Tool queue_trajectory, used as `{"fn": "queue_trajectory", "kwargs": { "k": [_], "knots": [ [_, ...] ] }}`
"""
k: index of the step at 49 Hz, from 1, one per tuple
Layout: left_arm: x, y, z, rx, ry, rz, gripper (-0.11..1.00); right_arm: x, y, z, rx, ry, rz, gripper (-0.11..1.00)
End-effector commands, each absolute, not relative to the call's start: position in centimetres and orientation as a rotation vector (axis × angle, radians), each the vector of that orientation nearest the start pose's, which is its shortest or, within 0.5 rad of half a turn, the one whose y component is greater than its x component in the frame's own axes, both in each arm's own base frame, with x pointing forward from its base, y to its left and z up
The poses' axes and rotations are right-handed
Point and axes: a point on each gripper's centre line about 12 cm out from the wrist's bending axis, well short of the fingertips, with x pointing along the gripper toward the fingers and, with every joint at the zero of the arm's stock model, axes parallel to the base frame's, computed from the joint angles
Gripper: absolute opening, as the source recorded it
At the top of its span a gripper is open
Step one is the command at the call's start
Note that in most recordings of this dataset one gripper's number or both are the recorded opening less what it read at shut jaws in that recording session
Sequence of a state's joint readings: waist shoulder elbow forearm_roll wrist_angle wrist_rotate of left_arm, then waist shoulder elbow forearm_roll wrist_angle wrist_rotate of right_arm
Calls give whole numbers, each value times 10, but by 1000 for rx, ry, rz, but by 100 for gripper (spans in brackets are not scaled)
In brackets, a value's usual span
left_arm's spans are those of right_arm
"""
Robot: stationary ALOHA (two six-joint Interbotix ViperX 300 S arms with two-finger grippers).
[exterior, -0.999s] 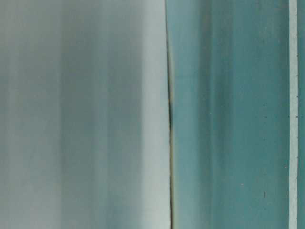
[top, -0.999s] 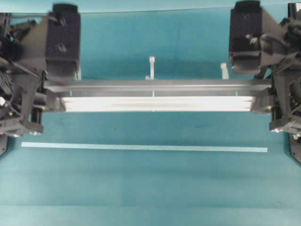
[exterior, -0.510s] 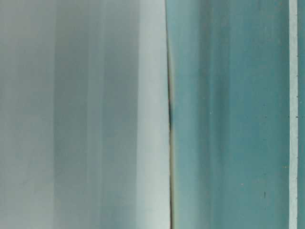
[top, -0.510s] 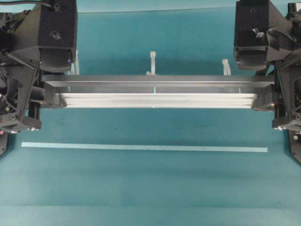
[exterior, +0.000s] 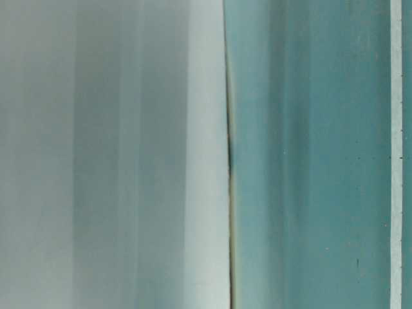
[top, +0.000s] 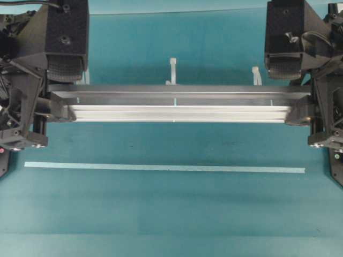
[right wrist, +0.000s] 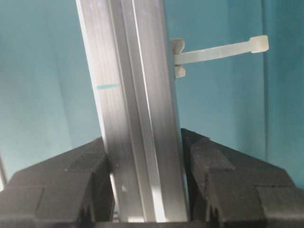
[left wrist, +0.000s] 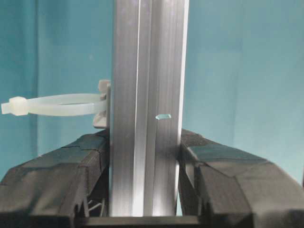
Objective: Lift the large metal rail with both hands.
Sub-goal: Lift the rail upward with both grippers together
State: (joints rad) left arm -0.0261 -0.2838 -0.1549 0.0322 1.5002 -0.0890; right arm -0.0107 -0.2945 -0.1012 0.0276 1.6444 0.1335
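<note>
Rail (top: 177, 104) | above teal table (top: 171, 209) | pale tape strip (top: 161, 167) flat on it

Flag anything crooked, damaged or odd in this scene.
Nothing stands out. The rail lies level, parallel to the tape strip, with the left gripper and right gripper each clamped on an end. Its zip ties stick out intact.

Overhead view looks straight down on most of the rail (top: 177, 104). Wrist views sit close, sighting along it between each gripper's fingers (left wrist: 57, 175). Table-level view: extreme close, blurred.
</note>
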Motion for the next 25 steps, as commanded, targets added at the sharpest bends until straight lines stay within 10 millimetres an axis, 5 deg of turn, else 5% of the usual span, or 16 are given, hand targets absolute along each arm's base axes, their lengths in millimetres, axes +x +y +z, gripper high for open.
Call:
{"fn": "queue_trajectory", "kwargs": {
  "k": [1,25],
  "knots": [
    [302,-6,465,-47,1017,44,36,291,-6,429,157,1235,-97,39],
    [308,0,366,-50,1130,60,36,298,-6,341,167,1314,-99,39]
  ]
}}
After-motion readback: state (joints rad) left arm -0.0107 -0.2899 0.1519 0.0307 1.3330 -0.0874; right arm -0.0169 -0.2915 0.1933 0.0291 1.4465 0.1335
